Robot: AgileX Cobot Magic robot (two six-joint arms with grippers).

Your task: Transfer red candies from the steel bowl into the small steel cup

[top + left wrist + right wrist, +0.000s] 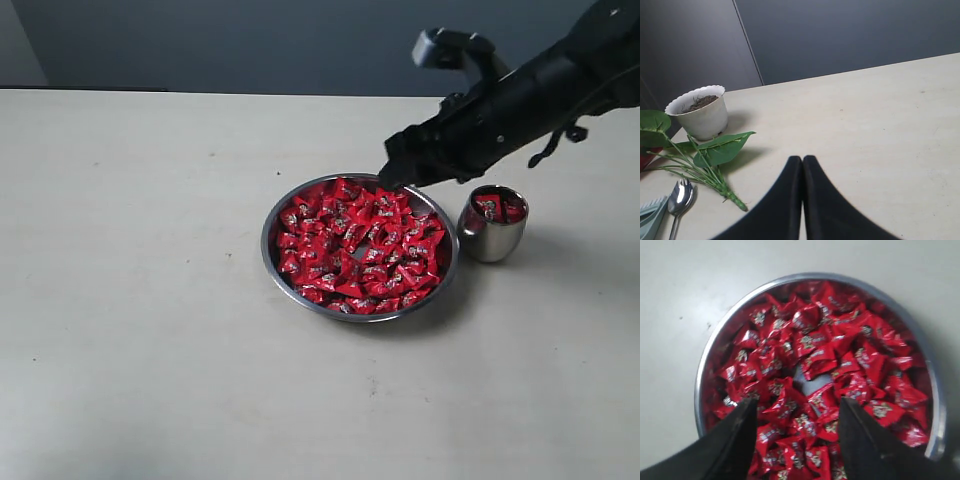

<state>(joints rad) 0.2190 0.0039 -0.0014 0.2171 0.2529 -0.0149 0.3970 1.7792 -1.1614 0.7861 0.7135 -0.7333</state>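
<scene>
Jaws of the right gripper (395, 178) stand wide apart and empty, hanging just above the heap of small, shiny red wrapped candies (810, 355) that fills the wide, shallow steel bowl (266, 240). From the wrist, the sweets lie straight beneath the gap between the two black fingers, with several inside its span. The pick therefore looks like a plain drop downward, not a reach to either side. The wrappers point every way with their twisted ends overlapping, so no single long axis offers itself. My guess is the jaws will close on whichever sweet sits proudest, and may catch two. The small, rounded steel cup (490, 238) stands just beside the bowl on the pale table (150, 300), back along the arm from the fingertips rather than ahead of them, with a few red sweets already inside. This arm is plainly the nearer one to both vessels. The left gripper (802, 161) is clenched on nothing, its dark fingers pressed together over bare table near a white scalloped plant pot (697, 112), and it does not show in the exterior view.
</scene>
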